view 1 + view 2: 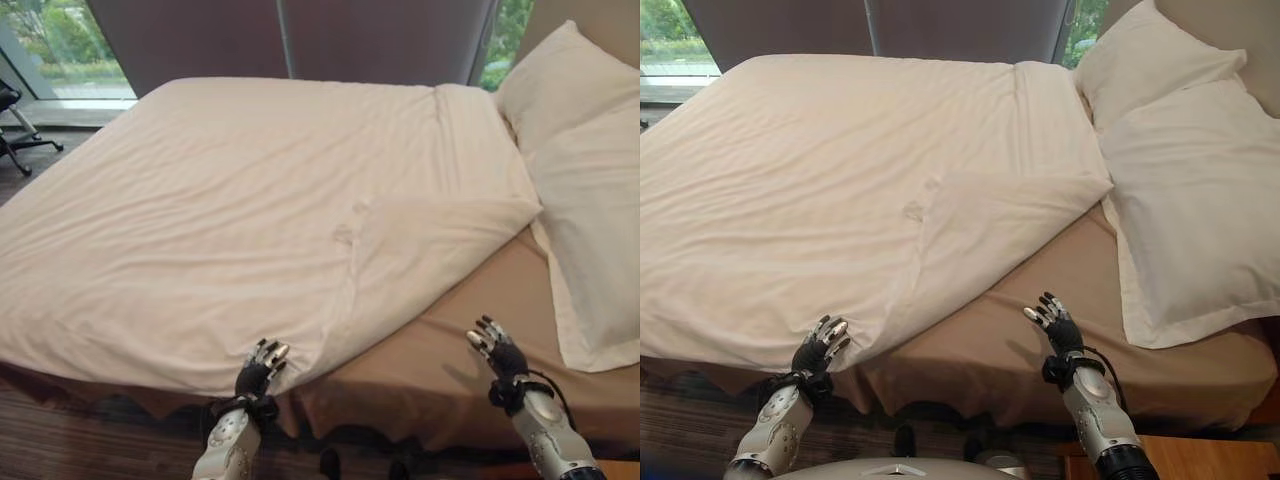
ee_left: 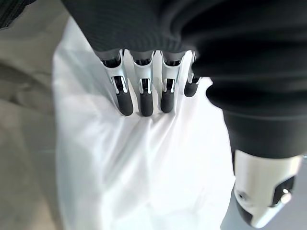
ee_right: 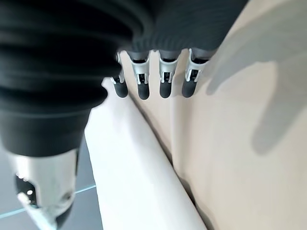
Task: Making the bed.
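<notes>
Left hand [image 1: 258,372] touches cream duvet [image 1: 230,210], corner folded back.

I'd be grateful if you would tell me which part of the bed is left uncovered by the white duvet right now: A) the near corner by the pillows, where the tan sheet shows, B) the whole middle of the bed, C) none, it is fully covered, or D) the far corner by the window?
A: the duvet is folded back diagonally, baring the tan sheet beside the pillows, under the open right hand.
</notes>
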Robot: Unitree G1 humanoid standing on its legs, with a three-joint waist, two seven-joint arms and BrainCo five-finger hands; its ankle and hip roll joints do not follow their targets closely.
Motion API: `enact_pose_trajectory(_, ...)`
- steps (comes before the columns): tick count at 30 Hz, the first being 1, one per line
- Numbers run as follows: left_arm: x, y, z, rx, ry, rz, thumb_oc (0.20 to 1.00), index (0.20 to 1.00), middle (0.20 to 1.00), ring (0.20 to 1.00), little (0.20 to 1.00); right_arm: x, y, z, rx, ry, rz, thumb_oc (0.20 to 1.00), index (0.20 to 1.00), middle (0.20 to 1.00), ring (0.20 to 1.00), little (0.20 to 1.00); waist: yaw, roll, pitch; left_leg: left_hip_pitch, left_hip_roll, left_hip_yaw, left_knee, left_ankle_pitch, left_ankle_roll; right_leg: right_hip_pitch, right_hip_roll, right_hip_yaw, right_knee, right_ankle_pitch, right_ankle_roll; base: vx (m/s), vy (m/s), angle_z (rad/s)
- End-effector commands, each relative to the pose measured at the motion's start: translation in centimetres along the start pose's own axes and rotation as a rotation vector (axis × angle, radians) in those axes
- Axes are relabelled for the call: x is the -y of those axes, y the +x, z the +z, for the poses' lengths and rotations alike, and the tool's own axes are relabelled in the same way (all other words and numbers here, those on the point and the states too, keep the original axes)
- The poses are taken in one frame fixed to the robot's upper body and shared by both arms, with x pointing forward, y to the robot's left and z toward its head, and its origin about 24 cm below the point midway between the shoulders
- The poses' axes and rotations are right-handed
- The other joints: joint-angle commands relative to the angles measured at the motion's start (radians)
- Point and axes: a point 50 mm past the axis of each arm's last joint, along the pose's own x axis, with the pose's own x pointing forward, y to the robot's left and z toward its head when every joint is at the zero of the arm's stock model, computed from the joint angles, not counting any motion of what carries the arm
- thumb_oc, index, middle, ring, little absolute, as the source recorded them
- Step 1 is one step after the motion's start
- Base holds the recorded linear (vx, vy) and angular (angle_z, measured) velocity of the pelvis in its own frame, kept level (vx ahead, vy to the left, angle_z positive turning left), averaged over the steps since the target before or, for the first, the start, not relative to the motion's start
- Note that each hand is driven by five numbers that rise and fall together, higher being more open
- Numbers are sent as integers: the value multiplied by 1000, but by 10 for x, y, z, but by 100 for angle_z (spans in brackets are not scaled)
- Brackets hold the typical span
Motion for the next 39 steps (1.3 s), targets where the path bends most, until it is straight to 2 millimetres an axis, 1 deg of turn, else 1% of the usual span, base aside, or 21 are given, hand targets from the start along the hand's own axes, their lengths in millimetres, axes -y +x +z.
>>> enact_pose_trajectory(1, 6, 5, 16, 66, 54, -57, 1000, 1000, 1000, 1000, 1000, 3, 17, 73, 274, -215, -30, 1000, 1000, 1000, 1000, 1000, 24, -10, -35, 20, 13, 4, 12, -10, -26, -33, -46, -10, 16, -6, 68, 4, 24, 6)
enact_pose_trajectory(4, 11, -1, 5, 22, 43, -93, 1000, 1000, 1000, 1000, 1000, -1, 29, 122, 425, -260, -66, 1000, 1000, 1000, 1000, 1000, 38, -9, -30, 20, 9, 2, 12, -11, -22, -34, -50, -12, 16, -4, 71, 0, 0, 0)
enact_pose_trajectory(5, 11, -4, -2, -6, 23, -100, 1000, 1000, 1000, 1000, 1000, -3, 33, 145, 491, -297, -81, 1000, 1000, 1000, 1000, 1000, 47, -9, -29, 18, 9, 0, 12, -11, -22, -34, -51, -14, 16, -4, 71, 0, 0, 0)
enact_pose_trajectory(6, 13, -5, -3, -11, 16, -112, 1000, 1000, 1000, 1000, 1000, -3, 36, 156, 516, -301, -95, 1000, 1000, 1000, 1000, 1000, 51, -9, -26, 18, 7, -2, 12, -11, -21, -33, -51, -14, 16, -4, 71, 0, 0, 0)
enact_pose_trajectory(8, 16, -7, -9, -38, 10, -136, 1000, 1000, 1000, 1000, 1000, -9, 47, 187, 574, -317, -120, 1000, 1000, 1000, 1000, 1000, 66, -11, -22, 16, 6, -6, 12, -10, -21, -33, -51, -19, 16, -3, 70, -16, 2, 1)
enact_pose_trajectory(11, 23, -9, -13, -61, 5, -174, 1000, 1000, 1000, 1000, 1000, -24, 63, 230, 619, -403, -133, 1000, 1000, 1000, 1000, 1000, 86, -13, -13, 7, 5, -12, 12, -5, -21, -38, -50, -22, 16, 3, 68, -43, 4, -1)
enact_pose_trajectory(13, 25, -9, -14, -66, -2, -187, 1000, 1000, 1000, 1000, 1000, -41, 68, 262, 654, -541, -122, 1000, 1000, 1000, 1000, 1000, 96, -14, -8, -1, 4, -17, 12, 0, -23, -44, -49, -25, 16, 6, 67, -44, -7, 2)
enact_pose_trajectory(15, 25, -9, -12, -59, -3, -194, 1000, 1000, 1000, 1000, 1000, -54, 72, 283, 668, -639, -129, 1000, 1000, 1000, 1000, 1000, 110, -14, -3, -10, 4, -24, 12, 4, -24, -50, -49, -32, 16, 9, 67, -38, -15, 6)
enact_pose_trajectory(16, 25, -9, -10, -55, -1, -198, 1000, 1000, 1000, 1000, 1000, -59, 73, 292, 677, -691, -136, 1000, 1000, 1000, 1000, 1000, 118, -14, -2, -14, 3, -27, 12, 7, -24, -54, -49, -35, 16, 10, 67, -23, -10, 16)
enact_pose_trajectory(17, 25, -9, -10, -54, -3, -197, 1000, 1000, 1000, 1000, 1000, -60, 73, 293, 679, -692, -135, 1000, 1000, 1000, 1000, 1000, 116, -13, -2, -15, 3, -28, 12, 7, -24, -54, -49, -35, 16, 10, 67, -27, -15, 16)
enact_pose_trajectory(19, 25, -7, -4, -34, 6, -209, 1000, 1000, 1000, 1000, 1000, -75, 76, 312, 687, -814, -178, 1000, 1000, 1000, 1000, 1000, 142, -9, 7, -40, 0, -46, 12, 21, -29, -70, -49, -51, 16, 13, 65, -58, -28, 18)
enact_pose_trajectory(20, 25, -7, -4, -33, 6, -209, 1000, 1000, 1000, 1000, 1000, -76, 76, 313, 688, -814, -177, 1000, 1000, 1000, 1000, 1000, 141, -8, 7, -41, 0, -46, 12, 21, -29, -70, -49, -51, 16, 13, 65, -106, -27, 9)
enact_pose_trajectory(21, 27, -5, 1, -17, 19, -224, 1000, 1000, 1000, 1000, 1000, -83, 77, 324, 692, -891, -223, 1000, 1000, 1000, 1000, 1000, 162, 3, 20, -69, -5, -65, 12, 34, -34, -93, -50, -66, 16, 19, 64, -96, -17, 17)
enact_pose_trajectory(24, 32, -2, 7, 5, 14, -250, 1000, 1000, 1000, 1000, 1000, -80, 76, 339, 681, -1007, -307, 1000, 1000, 1000, 1000, 1000, 188, 26, 31, -118, -18, -96, 12, 57, -43, -128, -54, -99, 16, 26, 64, -93, -17, 36)
enact_pose_trajectory(26, 34, -2, 7, -1, -14, -252, 1000, 1000, 1000, 1000, 1000, -80, 74, 346, 684, -1041, -337, 1000, 1000, 1000, 1000, 1000, 196, 37, 32, -138, -23, -109, 12, 66, -47, -144, -55, -110, 16, 28, 64, -45, -8, 52)
enact_pose_trajectory(28, 34, -4, 1, -18, -52, -240, 1000, 1000, 1000, 1000, 1000, -76, 72, 354, 676, -1099, -391, 1000, 1000, 1000, 1000, 1000, 218, 62, 33, -176, -32, -132, 12, 82, -53, -173, -58, -130, 16, 31, 65, -13, -9, 36)
enact_pose_trajectory(30, 33, -5, 0, -18, -56, -235, 1000, 1000, 1000, 1000, 1000, -77, 70, 358, 680, -1130, -405, 1000, 1000, 1000, 1000, 1000, 224, 69, 35, -187, -35, -137, 12, 86, -54, -182, -59, -133, 16, 33, 66, -11, -10, 29)
enact_pose_trajectory(32, 33, -7, 1, -11, -59, -237, 1000, 1000, 1000, 1000, 1000, -79, 59, 381, 722, -1238, -470, 1000, 1000, 1000, 1000, 1000, 236, 96, 52, -235, -44, -151, 12, 104, -63, -225, -61, -139, 16, 40, 65, -63, -12, 6)
enact_pose_trajectory(34, 35, -6, 2, -8, -55, -246, 1000, 1000, 1000, 1000, 1000, -77, 55, 387, 733, -1263, -494, 1000, 1000, 1000, 1000, 1000, 237, 105, 55, -252, -47, -151, 12, 109, -65, -244, -61, -140, 16, 44, 65, -36, -7, 5)
enact_pose_trajectory(35, 38, -7, 4, 4, -44, -265, 1000, 1000, 1000, 1000, 1000, -70, 46, 401, 744, -1338, -566, 1000, 1000, 1000, 1000, 1000, 245, 119, 66, -284, -51, -154, 12, 120, -72, -276, -62, -137, 16, 49, 65, -36, -8, 15)
enact_pose_trajectory(39, 46, -12, 3, 5, -68, -301, 1000, 1000, 1000, 1000, 1000, -44, 29, 422, 713, -1459, -712, 1000, 1000, 1000, 1000, 1000, 262, 148, 88, -354, -59, -158, 12, 143, -86, -345, -62, -135, 16, 60, 67, -14, -19, 4)
